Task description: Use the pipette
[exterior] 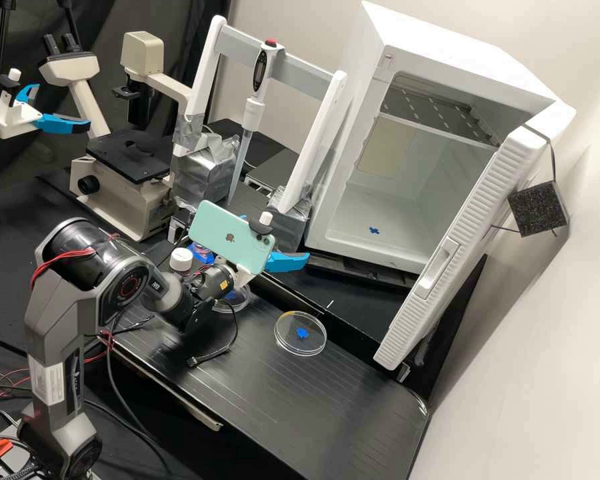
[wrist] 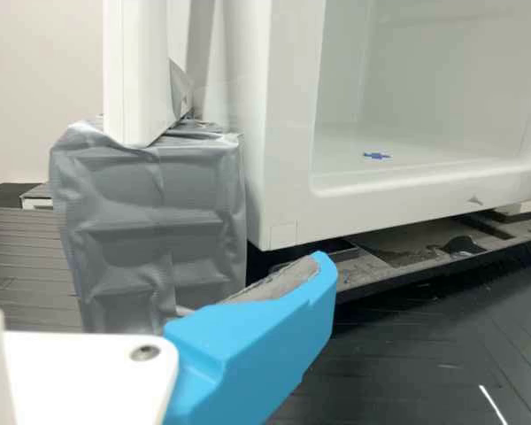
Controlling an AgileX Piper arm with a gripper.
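Note:
In the high view my gripper [exterior: 287, 261] is low over the bench, right of the phone mounted on the arm, its blue fingers apart with nothing seen between them. The white pipette [exterior: 252, 113], with a red button and a long clear tip, hangs upright from the grey crossbar of a white stand [exterior: 210, 70], behind and above the gripper. A petri dish [exterior: 301, 341] with a blue mark lies on the black bench. Another dish [exterior: 241, 305] is partly behind the arm. In the wrist view one blue finger of the gripper [wrist: 257, 341] is before the stand's taped foot [wrist: 150, 230].
An open white incubator [exterior: 407, 200] stands right of the stand, its door [exterior: 460, 247] swung forward. At the left is a microscope [exterior: 123, 180]. A white-capped bottle [exterior: 181, 259] stands behind the arm. The second arm's gripper [exterior: 63, 123] hangs at the far left.

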